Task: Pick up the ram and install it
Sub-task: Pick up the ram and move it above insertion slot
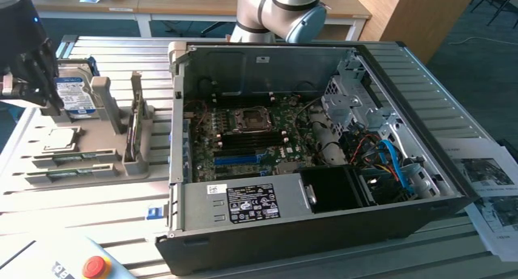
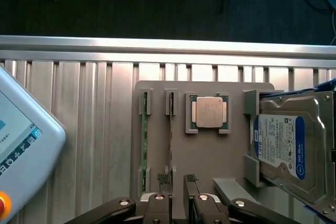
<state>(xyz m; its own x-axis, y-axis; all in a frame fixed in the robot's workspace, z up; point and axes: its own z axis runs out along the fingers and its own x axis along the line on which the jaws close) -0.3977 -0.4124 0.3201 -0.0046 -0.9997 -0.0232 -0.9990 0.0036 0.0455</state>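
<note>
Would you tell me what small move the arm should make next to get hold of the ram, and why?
Probably slide the gripper along the ram until centred over its middle. Its jaws stand open and empty above the grey holder, near one end of that stick, which stands on edge between a second stick and the processor.
</note>
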